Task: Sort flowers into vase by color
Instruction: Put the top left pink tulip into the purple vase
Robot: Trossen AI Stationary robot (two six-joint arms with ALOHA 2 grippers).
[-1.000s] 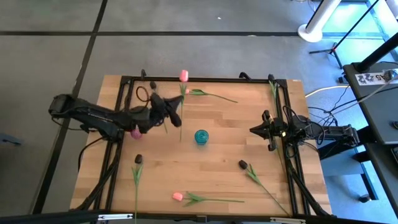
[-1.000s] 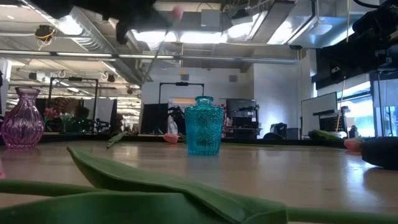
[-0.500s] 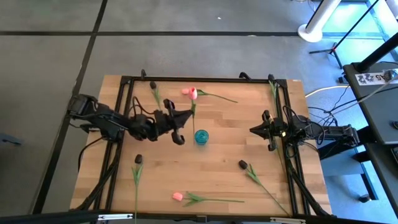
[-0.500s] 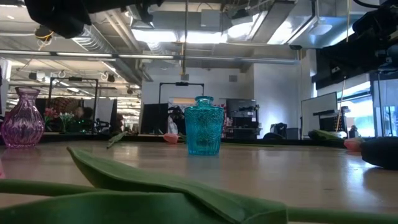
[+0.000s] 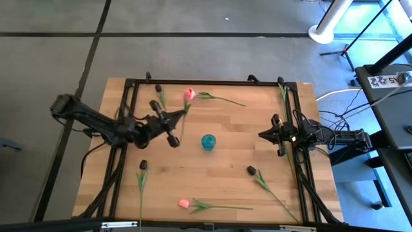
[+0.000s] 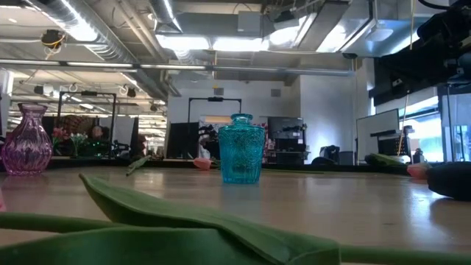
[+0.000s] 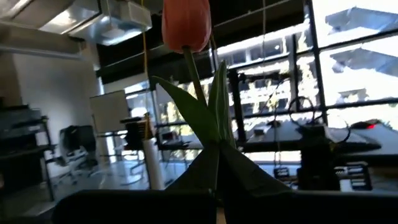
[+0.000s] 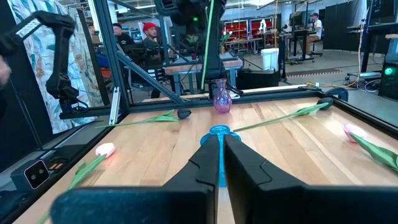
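My left gripper [image 5: 175,120] hovers over the table's left half, shut on a pink tulip [image 5: 188,94]. The tulip's bud [image 7: 186,25] and leaves rise past the fingers. In the right wrist view its stem [image 8: 208,43] hangs high above the pink vase [image 8: 220,99]. The teal vase [image 5: 208,142] stands at the table's middle. The pink vase [image 6: 27,140] stands left of it, hidden under my left arm in the high view. Dark tulips [image 5: 143,165] [image 5: 251,170] [image 5: 158,88] and a pink one [image 5: 184,203] lie flat. My right gripper [image 5: 278,135] waits shut at the right side. My left gripper pinches the pink tulip's stem between its two fingers, just below the leaves [image 7: 214,134]. The flower is lifted clear, bud upward, and the stem's lower part [image 8: 207,68] hangs below the gripper. The fingers themselves hide the place of contact.
A green stem with a leaf [image 5: 222,98] lies near the far edge, and another [image 5: 283,90] lies by the far right corner. A large leaf [image 6: 184,221] fills the foreground of the low view. Black frame rails [image 5: 129,109] run along the table's sides. People stand beyond the table [image 8: 148,37].
My left gripper carried the tulip toward the table's right until the stem hung straight above the teal vase. It then drew back toward the left. The stem has left the low view. The gripper stayed shut on the stem throughout.
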